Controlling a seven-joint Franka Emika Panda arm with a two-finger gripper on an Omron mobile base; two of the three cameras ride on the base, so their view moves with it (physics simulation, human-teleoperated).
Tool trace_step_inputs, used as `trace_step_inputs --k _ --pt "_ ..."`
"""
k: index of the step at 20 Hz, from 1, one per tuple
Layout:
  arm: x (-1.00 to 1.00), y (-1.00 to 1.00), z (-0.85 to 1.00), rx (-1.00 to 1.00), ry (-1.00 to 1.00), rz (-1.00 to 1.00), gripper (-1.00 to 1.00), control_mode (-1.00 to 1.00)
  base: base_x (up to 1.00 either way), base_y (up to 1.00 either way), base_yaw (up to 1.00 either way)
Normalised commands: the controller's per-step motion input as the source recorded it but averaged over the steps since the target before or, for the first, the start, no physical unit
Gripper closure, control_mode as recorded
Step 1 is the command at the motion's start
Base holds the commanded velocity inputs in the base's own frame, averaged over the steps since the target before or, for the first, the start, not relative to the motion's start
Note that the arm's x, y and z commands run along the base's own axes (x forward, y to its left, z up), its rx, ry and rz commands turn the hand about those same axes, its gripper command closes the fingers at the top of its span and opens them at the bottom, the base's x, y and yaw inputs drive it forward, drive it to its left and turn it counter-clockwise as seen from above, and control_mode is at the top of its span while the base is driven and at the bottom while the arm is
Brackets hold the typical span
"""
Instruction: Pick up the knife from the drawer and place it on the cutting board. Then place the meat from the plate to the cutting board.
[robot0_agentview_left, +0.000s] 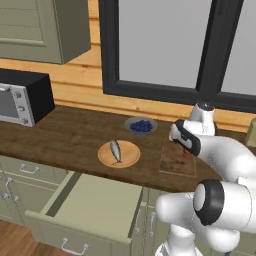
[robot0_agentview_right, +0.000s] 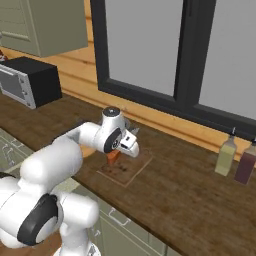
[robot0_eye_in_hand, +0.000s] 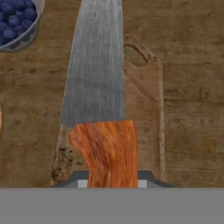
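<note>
My gripper (robot0_agentview_left: 186, 150) is shut on the orange-red handle of the knife (robot0_eye_in_hand: 109, 153) and holds it just above the dark cutting board (robot0_agentview_left: 177, 162). In the hand view the grey blade (robot0_eye_in_hand: 94, 65) runs up along the board's (robot0_eye_in_hand: 146, 113) left part and past its far end. From the right base view the gripper (robot0_agentview_right: 119, 150) hangs over the board (robot0_agentview_right: 127, 172) with the handle (robot0_agentview_right: 113, 156) showing below the hand. The meat (robot0_agentview_left: 116, 150), a slim silvery fish, lies on the round tan plate (robot0_agentview_left: 129, 159) left of the board. The olive-green drawer (robot0_agentview_left: 95, 202) stands pulled out below the counter.
A grey bowl of blueberries (robot0_agentview_left: 140, 125) sits behind the plate, near the knife tip (robot0_eye_in_hand: 17, 22). A black microwave (robot0_agentview_left: 20, 97) stands at the counter's far left. Two bottles (robot0_agentview_right: 226, 156) stand at the right by the window.
</note>
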Motion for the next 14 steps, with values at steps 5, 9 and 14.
trace_step_inputs --k 5,9,14 --pt "0.15 -0.35 -0.34 0.00 0.13 -0.02 1.00 -1.00 0.00 0.00 0.00" --pt "0.00 -0.36 -0.44 0.00 0.02 0.00 1.00 -1.00 0.00 0.00 0.00" --pt "0.00 -0.11 -0.66 0.00 -0.04 0.00 1.00 -1.00 0.00 0.00 0.00"
